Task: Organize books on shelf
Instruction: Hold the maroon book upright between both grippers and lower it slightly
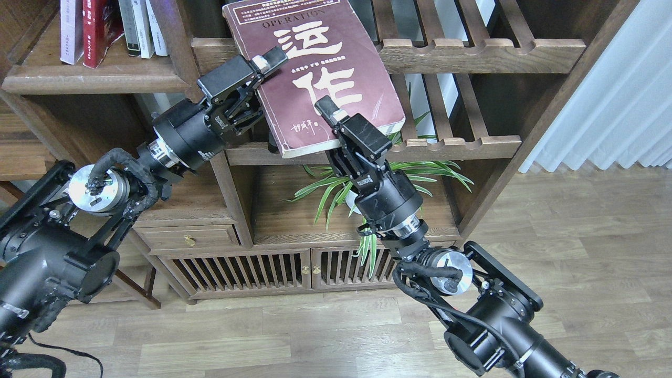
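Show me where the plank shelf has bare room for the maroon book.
The plank shelf is bare from the white-spined books right to the upright post. Its left end is crowded: lavender-white book, red book. The maroon book sits between both grippers.

Your view is taking in two slatted racks [472,50] with scalloped front rails, one above the other. Below them, a potted plant [362,184] in a white pot is spreading long green leaves. Thin white- and grey-spined books [143,26] are standing upright at upper left. Slatted cabinet doors [273,273] and a small drawer [189,237] are sitting lowest. A pale curtain [619,94] is hanging at right over wood flooring [577,252].
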You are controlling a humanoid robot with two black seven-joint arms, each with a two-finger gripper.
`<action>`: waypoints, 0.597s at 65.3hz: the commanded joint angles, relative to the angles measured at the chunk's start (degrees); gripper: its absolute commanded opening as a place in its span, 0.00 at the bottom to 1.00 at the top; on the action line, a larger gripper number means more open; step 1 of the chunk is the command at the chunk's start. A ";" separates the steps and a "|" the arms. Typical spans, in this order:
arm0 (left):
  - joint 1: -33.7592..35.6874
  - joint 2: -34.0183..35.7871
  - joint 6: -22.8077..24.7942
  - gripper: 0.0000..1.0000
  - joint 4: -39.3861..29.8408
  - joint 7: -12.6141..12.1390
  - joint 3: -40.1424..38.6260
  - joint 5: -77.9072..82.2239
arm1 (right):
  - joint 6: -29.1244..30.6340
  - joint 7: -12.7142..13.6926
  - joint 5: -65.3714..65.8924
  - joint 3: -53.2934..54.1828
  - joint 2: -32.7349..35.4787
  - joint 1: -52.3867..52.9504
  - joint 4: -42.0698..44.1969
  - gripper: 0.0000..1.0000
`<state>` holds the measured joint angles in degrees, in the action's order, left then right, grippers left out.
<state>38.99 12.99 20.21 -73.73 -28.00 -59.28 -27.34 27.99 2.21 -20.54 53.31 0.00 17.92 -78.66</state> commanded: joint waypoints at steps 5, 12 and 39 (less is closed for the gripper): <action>0.04 0.10 0.00 0.70 -0.01 0.00 0.13 0.00 | 0.01 -0.01 0.58 -0.49 0.00 -0.17 0.09 0.03; 0.12 0.19 0.00 0.68 -0.01 0.00 0.22 0.00 | 0.01 -0.01 0.58 -0.49 0.00 -0.08 0.09 0.03; 0.74 0.37 0.44 0.49 -0.01 0.00 0.66 0.09 | 0.01 -0.01 1.90 -0.75 0.00 -0.08 0.09 0.03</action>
<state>39.17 13.18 20.51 -73.74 -27.98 -58.65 -27.29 27.99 2.18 -18.81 52.79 0.01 17.79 -78.57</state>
